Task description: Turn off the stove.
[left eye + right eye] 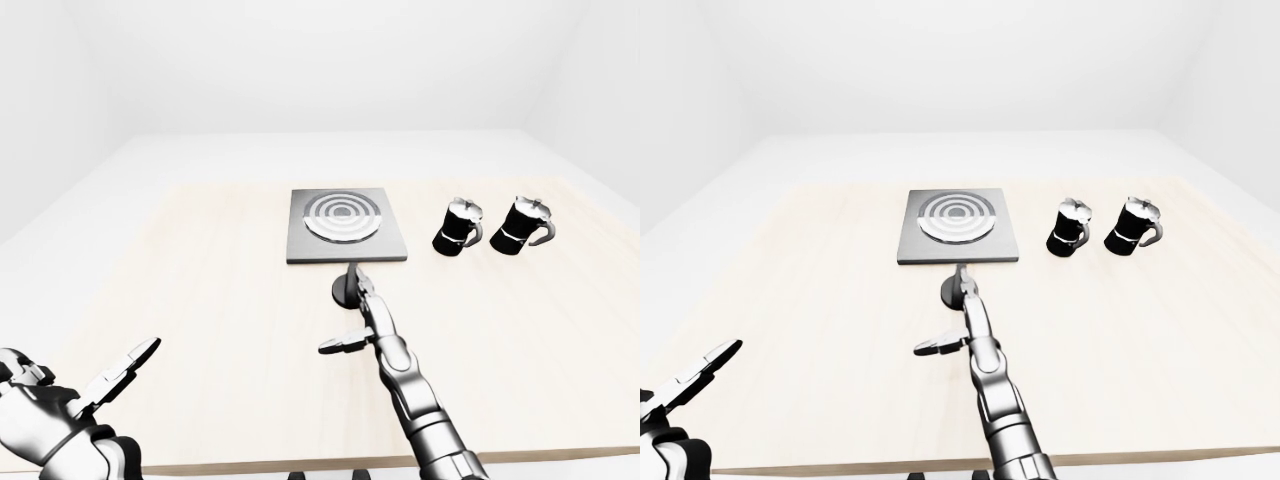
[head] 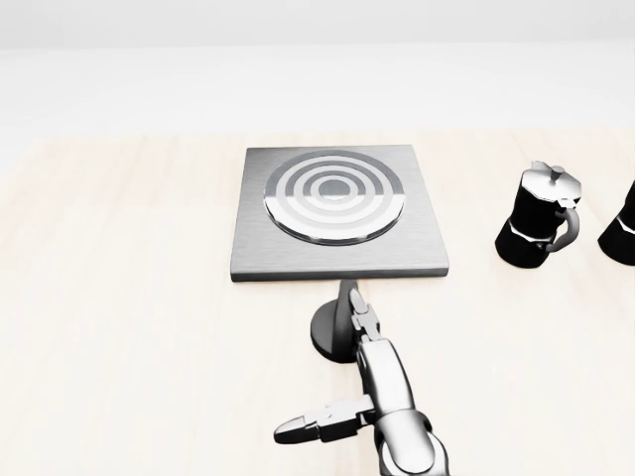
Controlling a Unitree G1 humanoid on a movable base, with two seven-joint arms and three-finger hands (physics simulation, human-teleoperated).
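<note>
Just right hand (image 2: 349, 382) splayed over knob (image 2: 335, 332)

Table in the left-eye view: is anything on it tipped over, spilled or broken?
Nothing stands out. The stove lies flat, its knob just below it, and both moka pots stand upright on the table. No spill or damage shows.
</note>
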